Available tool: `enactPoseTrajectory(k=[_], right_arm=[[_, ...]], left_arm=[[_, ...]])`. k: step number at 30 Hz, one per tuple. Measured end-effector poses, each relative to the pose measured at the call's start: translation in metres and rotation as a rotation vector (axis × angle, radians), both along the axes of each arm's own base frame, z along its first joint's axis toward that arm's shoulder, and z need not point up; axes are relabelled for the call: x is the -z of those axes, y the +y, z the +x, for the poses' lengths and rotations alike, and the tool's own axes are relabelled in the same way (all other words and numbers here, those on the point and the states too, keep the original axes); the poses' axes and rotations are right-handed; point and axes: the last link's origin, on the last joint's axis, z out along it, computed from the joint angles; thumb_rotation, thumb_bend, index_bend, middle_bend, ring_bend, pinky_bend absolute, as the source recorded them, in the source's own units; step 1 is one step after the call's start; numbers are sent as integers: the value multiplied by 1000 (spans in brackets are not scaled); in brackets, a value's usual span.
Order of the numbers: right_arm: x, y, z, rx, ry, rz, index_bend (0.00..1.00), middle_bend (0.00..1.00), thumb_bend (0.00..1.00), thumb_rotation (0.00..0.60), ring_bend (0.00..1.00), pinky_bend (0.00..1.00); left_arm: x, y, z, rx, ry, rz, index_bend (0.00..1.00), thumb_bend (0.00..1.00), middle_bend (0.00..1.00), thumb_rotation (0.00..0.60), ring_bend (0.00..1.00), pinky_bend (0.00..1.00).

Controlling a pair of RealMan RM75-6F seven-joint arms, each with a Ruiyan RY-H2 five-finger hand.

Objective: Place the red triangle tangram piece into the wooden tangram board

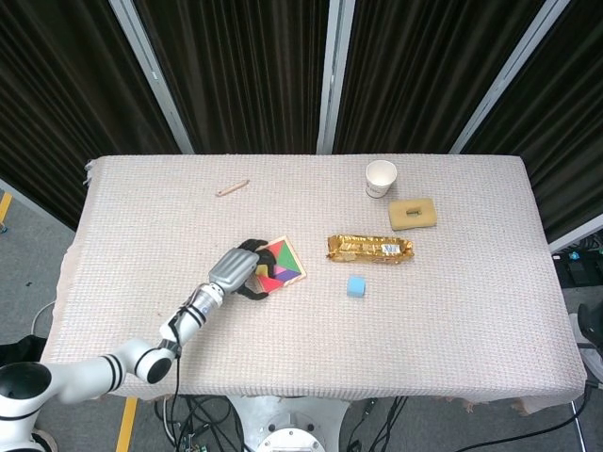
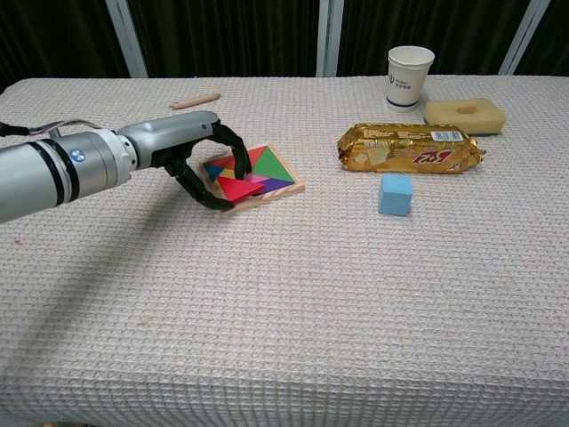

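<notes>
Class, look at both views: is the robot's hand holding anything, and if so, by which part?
The left hand has its fingers curled over the red triangle at the near-left corner of the wooden board. Whether it actually grips the piece or just presses it cannot be told.

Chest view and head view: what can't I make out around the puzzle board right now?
- Red triangle: the left hand's dark fingers arch over it in the chest view, so whether it lies flat in the puzzle board or is held is unclear.
- Head view: the left hand covers the board's left part.
- Right hand: in neither view.
</notes>
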Motion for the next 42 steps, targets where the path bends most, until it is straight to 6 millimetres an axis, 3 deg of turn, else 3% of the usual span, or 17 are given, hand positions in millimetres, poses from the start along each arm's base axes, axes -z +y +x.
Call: enactPoseTrajectory(k=[42], right_arm=[[0, 0, 0, 6, -1, 8, 0, 0, 338, 600, 0, 0]], left_arm=[[5, 0, -2, 3, -9, -5, 456, 274, 251, 600, 74, 96]])
